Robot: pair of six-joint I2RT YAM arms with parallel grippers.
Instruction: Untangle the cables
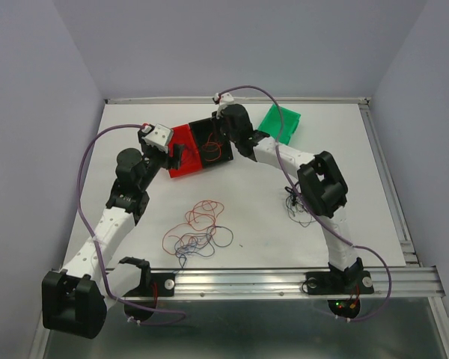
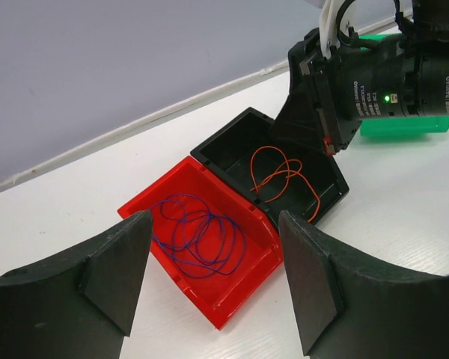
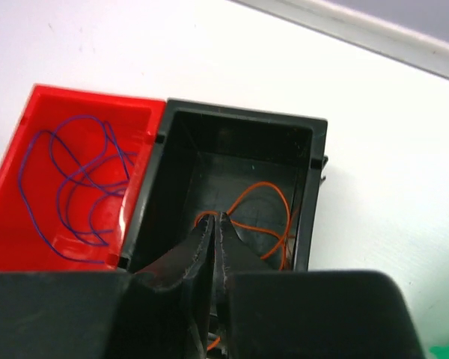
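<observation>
- The right gripper (image 3: 213, 224) is reaching down into the black bin (image 3: 239, 114). Its fingers are pressing together, apparently pinching the orange wire (image 3: 266, 191), whose loops are lying on the bin floor at 6 o'clock from the tips.
- The left gripper (image 2: 213, 221) is hovering with its fingers spread wide and holding nothing. It is waiting at the 9 o'clock side of the red bin (image 2: 243, 292), where a blue wire (image 2: 202, 239) is lying in loose coils.
- The two bins are sitting side by side and touching, the red one at 9 o'clock of the black one.
- The remaining tangle of cables (image 1: 194, 241) is lying on the table (image 1: 254, 232) at 6 o'clock from the bins. A few dark strands (image 1: 294, 206) are lying at 3 o'clock from it, beside the right arm.
- The step in hand appears to be dropping a freed orange strand into its own bin.
- Next, the right fingers probably need to part and rise straight up, so the wire is not dragged back out, before returning to the tangle for another strand.
</observation>
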